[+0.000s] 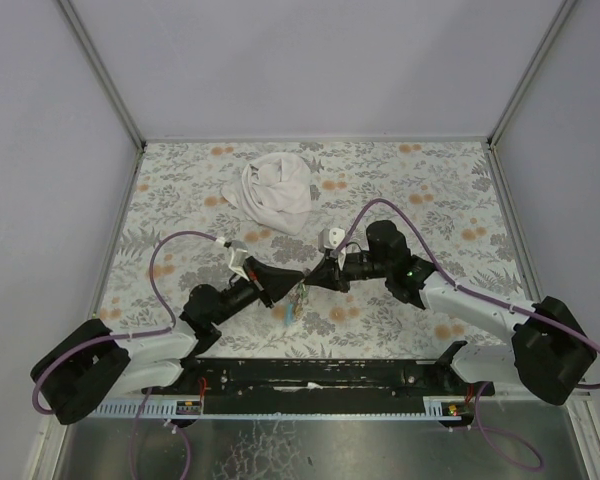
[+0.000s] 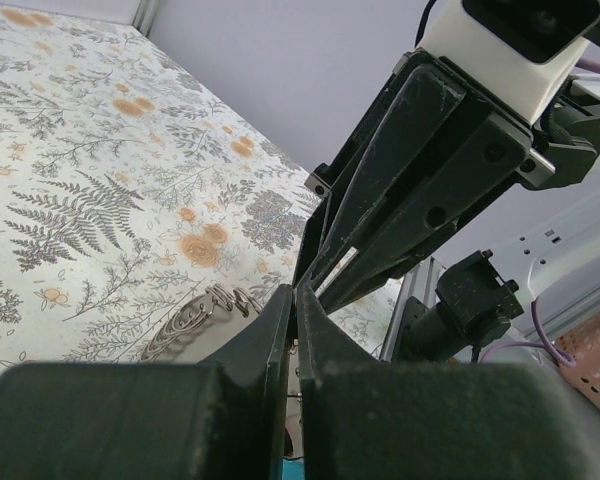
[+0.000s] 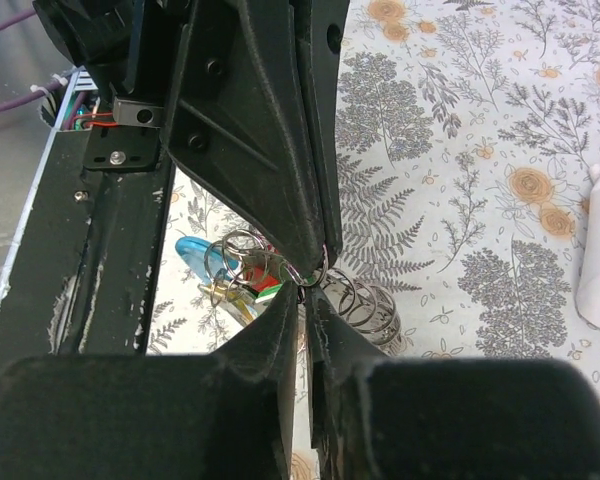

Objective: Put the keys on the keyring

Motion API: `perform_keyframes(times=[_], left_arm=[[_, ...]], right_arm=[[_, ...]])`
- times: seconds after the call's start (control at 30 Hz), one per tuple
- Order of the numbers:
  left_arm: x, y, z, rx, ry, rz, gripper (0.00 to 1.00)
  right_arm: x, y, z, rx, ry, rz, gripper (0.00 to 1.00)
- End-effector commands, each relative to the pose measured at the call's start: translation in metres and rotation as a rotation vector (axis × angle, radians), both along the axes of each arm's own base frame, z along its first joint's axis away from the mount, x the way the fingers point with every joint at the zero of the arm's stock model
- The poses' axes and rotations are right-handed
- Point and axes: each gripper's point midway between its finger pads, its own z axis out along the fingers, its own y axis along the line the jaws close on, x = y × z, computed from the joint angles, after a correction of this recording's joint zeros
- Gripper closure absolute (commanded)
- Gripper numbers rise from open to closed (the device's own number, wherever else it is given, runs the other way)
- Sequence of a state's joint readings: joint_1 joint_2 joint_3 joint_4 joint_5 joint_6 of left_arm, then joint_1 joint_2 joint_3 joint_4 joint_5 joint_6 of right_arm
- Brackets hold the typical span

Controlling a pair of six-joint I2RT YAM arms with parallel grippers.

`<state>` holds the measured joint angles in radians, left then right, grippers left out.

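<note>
In the top view my two grippers meet tip to tip above the middle of the table. My left gripper [image 1: 302, 276] is shut, its tips pinching the thin metal keyring [image 3: 318, 272]. From the opposite side my right gripper [image 3: 308, 292] is closed on the same ring, with only a slit between its fingers. The keys [image 3: 263, 285], with red, green and yellow heads, hang in a bunch from small rings just left of the pinch. Behind them dangles the light-blue piece [image 3: 192, 256]. In the left wrist view the left gripper [image 2: 296, 292] faces the right arm's fingers [image 2: 410, 180].
A coil of loose metal rings [image 3: 365, 305] hangs from the grippers above the floral tablecloth, and shows as a coil [image 2: 195, 318] in the left wrist view too. A crumpled white cloth [image 1: 275, 192] sits at the back of the table. Grey walls close in the sides.
</note>
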<state>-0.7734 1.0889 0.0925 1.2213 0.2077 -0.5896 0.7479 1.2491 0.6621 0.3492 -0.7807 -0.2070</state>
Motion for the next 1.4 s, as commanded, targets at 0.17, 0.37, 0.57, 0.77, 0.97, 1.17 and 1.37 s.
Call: perform_keyframes(times=[0.17,0.37,0.57,0.77,0.97,1.17,1.37], left_arm=[[-0.007,0.005,0.023,-0.058,-0.103,0.000,1.00],[-0.006,0.009,0.012,0.011,-0.105,0.021,0.92],[-0.005,0.007,0.010,0.100,-0.140,-0.002,0.78],[-0.001,0.003,0.008,0.180,-0.155,-0.055,0.68],[0.001,0.001,0.004,0.269,-0.200,-0.084,0.58],[0.000,0.002,0.005,0.331,-0.295,-0.115,0.53],[-0.011,0.001,0.009,0.337,-0.383,-0.185,0.51]], right_arm=[[0.004,0.002,0.024,0.030,-0.055,0.015,1.00],[0.009,-0.004,0.027,-0.054,-0.093,0.014,1.00],[0.008,-0.006,0.030,-0.107,-0.115,0.052,1.00],[0.007,-0.006,0.029,-0.147,-0.104,0.084,1.00],[0.006,-0.006,0.032,-0.163,-0.106,0.104,1.00],[0.005,-0.008,0.032,-0.195,-0.102,0.127,1.00],[0.001,-0.011,0.031,-0.224,-0.112,0.169,1.00]])
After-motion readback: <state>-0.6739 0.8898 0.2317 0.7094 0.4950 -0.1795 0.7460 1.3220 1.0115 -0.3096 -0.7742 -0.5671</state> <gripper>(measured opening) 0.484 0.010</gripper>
